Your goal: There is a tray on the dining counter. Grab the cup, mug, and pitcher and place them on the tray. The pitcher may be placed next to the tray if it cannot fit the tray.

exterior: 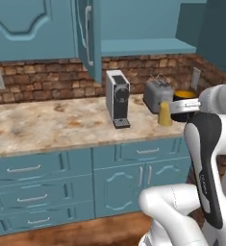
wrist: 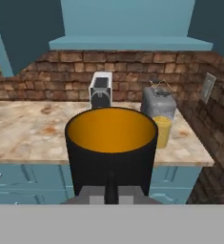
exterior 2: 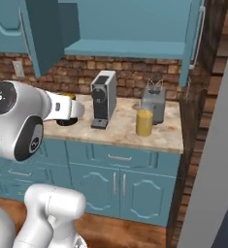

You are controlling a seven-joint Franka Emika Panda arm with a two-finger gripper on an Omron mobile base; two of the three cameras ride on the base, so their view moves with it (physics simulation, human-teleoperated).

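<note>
I have one black mug in the grip, lifted off the counter.

I count one short black cylindrical mug with an orange interior (wrist: 111,150) in the grip, and one tall clear glass pitcher of orange-yellow liquid (exterior 2: 144,122), one grey coffee machine (exterior: 117,98) and one silver toaster (exterior: 157,95) on the beige marbled stone counter (exterior: 47,127). My white arm bends at the elbow and reaches level toward the brick wall, wrist horizontal. The two-finger gripper (wrist: 111,194) is pinched tight on the handle of the mug, which sits upright in the air in front of the pitcher and toaster.
</note>
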